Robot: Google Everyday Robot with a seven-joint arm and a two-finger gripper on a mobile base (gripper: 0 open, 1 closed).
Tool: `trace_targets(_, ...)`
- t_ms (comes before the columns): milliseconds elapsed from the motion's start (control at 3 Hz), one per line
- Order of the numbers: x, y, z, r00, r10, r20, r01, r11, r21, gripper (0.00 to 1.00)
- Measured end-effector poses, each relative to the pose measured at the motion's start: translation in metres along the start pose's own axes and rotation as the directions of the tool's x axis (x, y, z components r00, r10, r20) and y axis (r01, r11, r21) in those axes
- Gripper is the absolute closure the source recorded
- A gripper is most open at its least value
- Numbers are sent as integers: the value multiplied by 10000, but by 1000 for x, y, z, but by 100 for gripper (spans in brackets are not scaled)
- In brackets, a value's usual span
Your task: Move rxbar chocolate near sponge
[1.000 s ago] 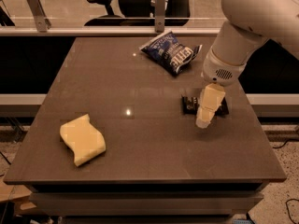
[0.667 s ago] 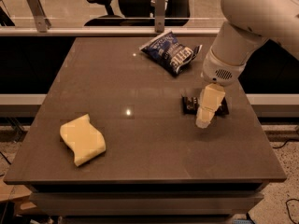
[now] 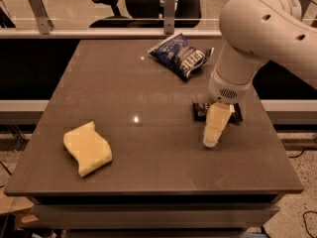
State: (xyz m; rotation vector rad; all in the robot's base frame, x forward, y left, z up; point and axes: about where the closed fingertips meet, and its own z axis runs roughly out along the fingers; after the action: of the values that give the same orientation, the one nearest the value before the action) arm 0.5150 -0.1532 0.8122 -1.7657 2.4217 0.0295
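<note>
The rxbar chocolate [image 3: 199,110] is a small black wrapper lying flat on the right part of the brown table [image 3: 148,98]. Its middle is hidden behind my arm, and its ends show on both sides. My gripper [image 3: 212,137] is cream-coloured and points down at the table just in front of the bar. The sponge [image 3: 87,148], a pale yellow wavy foam block, lies near the table's front left, far from the bar and the gripper.
A crinkled blue chip bag [image 3: 181,57] lies at the back of the table, behind the bar. The table's right edge [image 3: 277,133] is close to the gripper. Office chairs and a railing stand beyond the back edge.
My gripper has come slightly lower and toward the front of the table. The bar, sponge and chip bag have not moved.
</note>
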Motion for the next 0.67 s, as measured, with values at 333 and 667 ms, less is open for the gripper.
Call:
trace_targets(333,1,1,8,9997,101,-213,-95,9996,257,0)
trace_targets(667,1,3,10,9999,70,-135,-65,9992,389,18)
